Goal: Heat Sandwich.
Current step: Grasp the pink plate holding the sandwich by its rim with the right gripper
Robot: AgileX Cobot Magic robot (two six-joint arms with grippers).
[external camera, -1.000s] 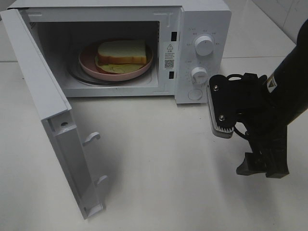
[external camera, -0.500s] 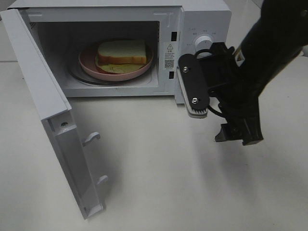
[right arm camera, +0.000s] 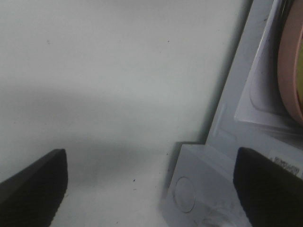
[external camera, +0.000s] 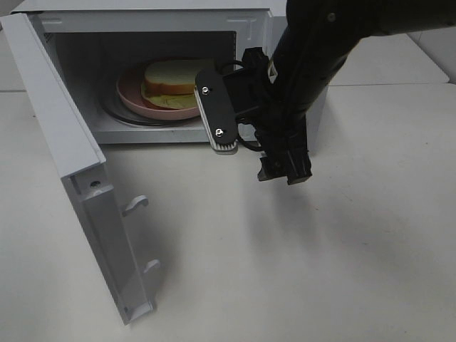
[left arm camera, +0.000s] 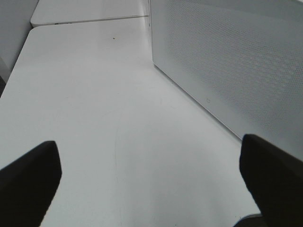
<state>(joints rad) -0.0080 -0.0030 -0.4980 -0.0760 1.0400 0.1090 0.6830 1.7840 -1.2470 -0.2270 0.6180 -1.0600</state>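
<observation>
The sandwich (external camera: 178, 77), pale bread with a yellow-green filling, lies on a pink plate (external camera: 153, 107) inside the open microwave (external camera: 142, 14). My right gripper (external camera: 255, 158) hangs open just in front of the oven's right opening edge, its arm covering the control panel. One of its fingers (external camera: 216, 114) overlaps the plate's right rim in the exterior view. The right wrist view shows this gripper (right arm camera: 151, 189) open over the table, with the plate's edge (right arm camera: 291, 71) in sight. My left gripper (left arm camera: 151, 189) is open and empty beside the microwave's perforated side wall (left arm camera: 227, 71); it is outside the exterior view.
The microwave door (external camera: 71, 157) swings out to the left toward the front, its latch hooks (external camera: 135, 205) sticking out. A round button (right arm camera: 183, 194) sits at the panel's lower corner. White table (external camera: 285, 271) spreads in front and to the right.
My right arm has swung left and back, from the table right of the microwave to in front of the control panel, now hiding the knobs. The sandwich and door have not moved.
</observation>
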